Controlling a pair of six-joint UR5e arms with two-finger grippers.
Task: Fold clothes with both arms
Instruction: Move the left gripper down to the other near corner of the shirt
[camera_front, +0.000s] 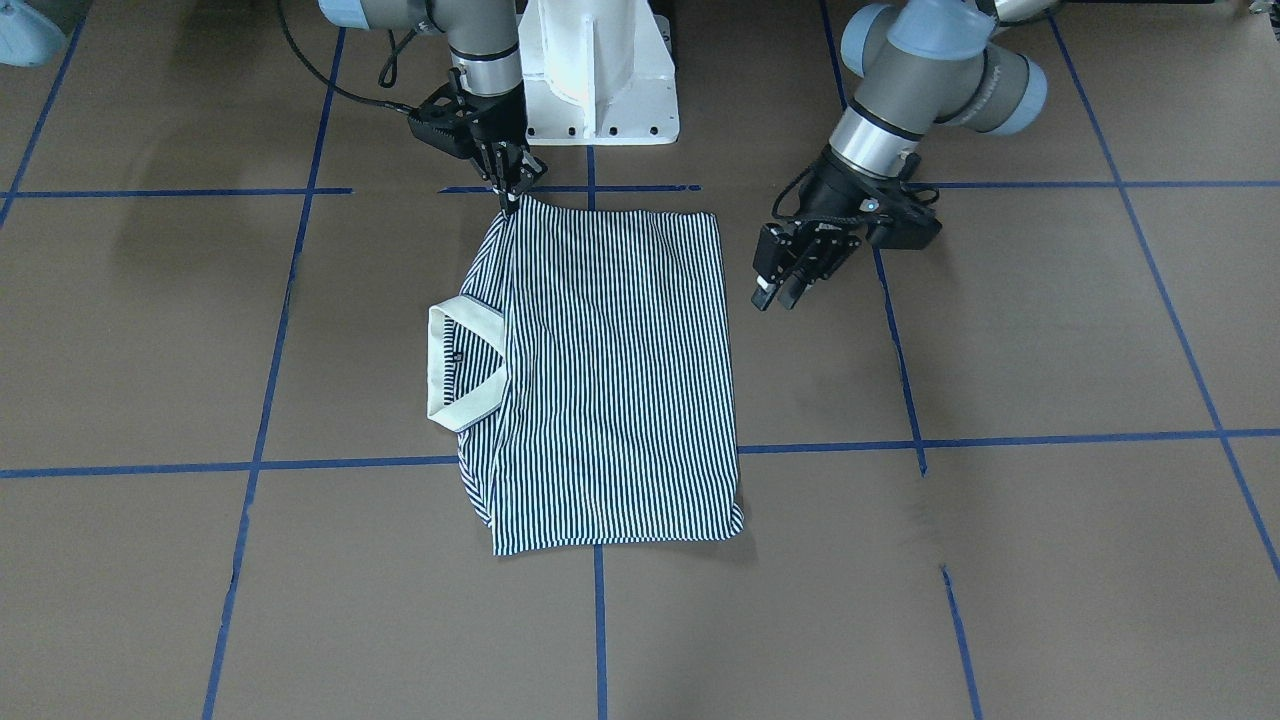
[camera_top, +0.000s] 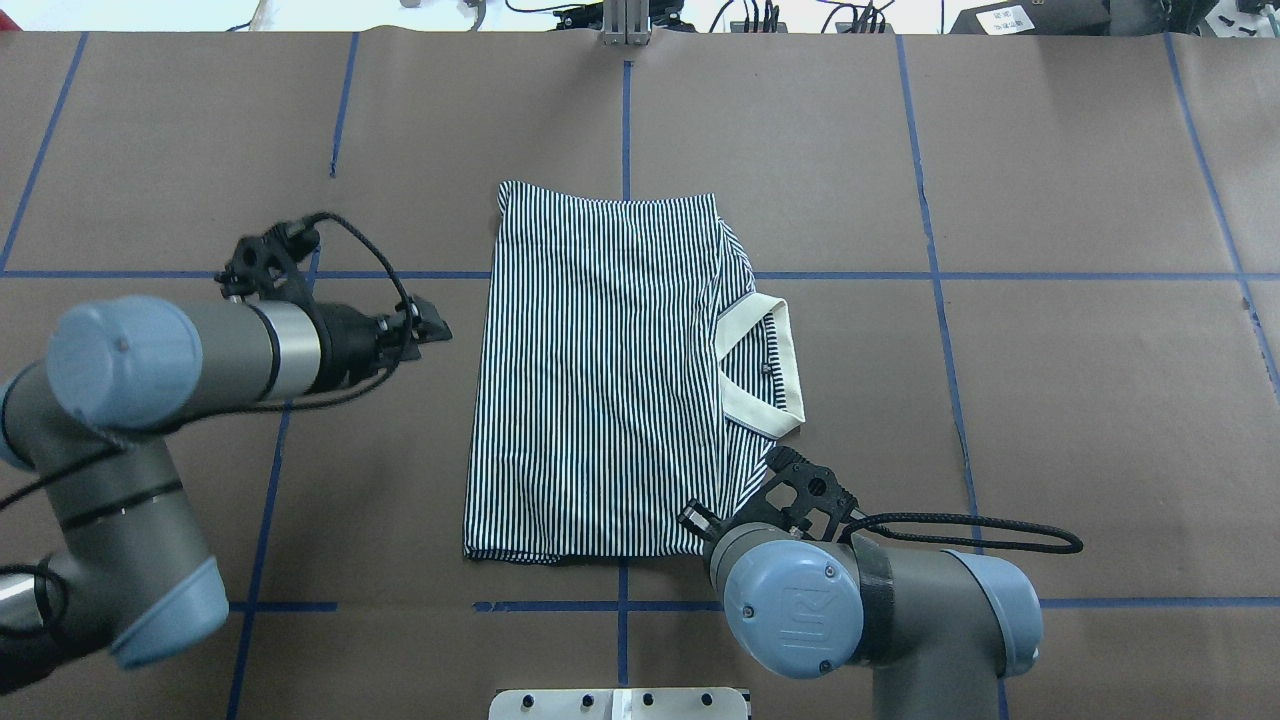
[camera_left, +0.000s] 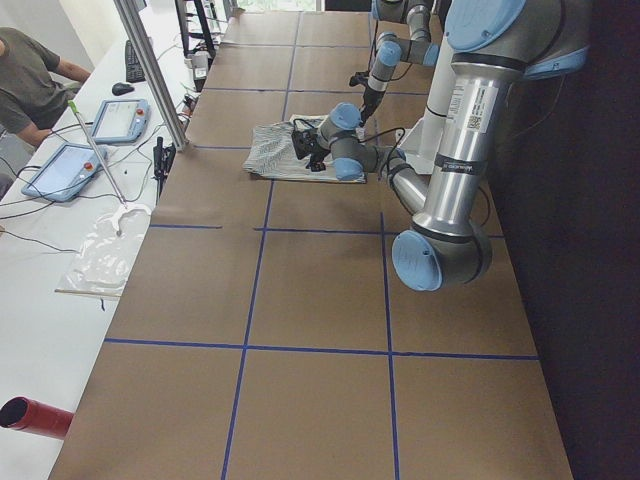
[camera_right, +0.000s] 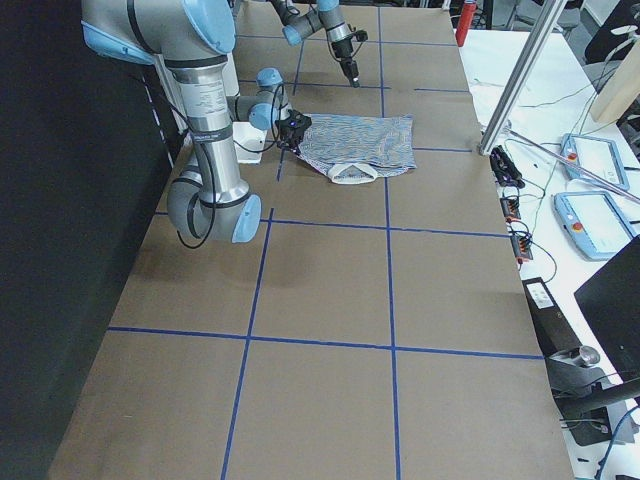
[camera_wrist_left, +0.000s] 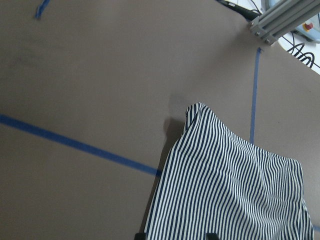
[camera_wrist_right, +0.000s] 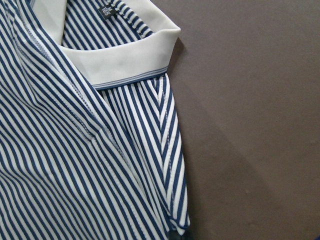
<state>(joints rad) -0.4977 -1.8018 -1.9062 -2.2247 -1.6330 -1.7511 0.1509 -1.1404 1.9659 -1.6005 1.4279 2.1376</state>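
Polo shirt (camera_wrist_right: 100, 165), navy-and-white stripes, cream collar (camera_wrist_right: 125, 60): filling about the left half of the right wrist view and lying flat at the middle of the bench (camera_top: 1050, 400). It is showing as a tidy rectangle with no sleeve sticking out.

- Lie, overhead view: the long axis is running 12 to 6 o'clock, and the stripes are running the same way. The collar is sitting on the 3 o'clock edge. The 9 o'clock edge is reading as one straight line, fold or hem not determinable. No logo is showing.
- Right tool (camera_front: 511, 198): pinching closed on the shirt's 5 o'clock corner, on the collar side nearest the robot. The cloth is drawing up into a small peak between the fingers.
- Left tool (camera_front: 777, 297): hanging just beside the 9 o'clock edge, apart from the cloth. Its fingers are spread and are holding nothing.
- Key relation: the shirt is lying at 3 o'clock from the left tool, and the free near corner at about 6 o'clock from it. The right arm is the nearer and is already gripping. The left is probably needing to take that near corner before both are carrying the near edge toward 12 o'clock.
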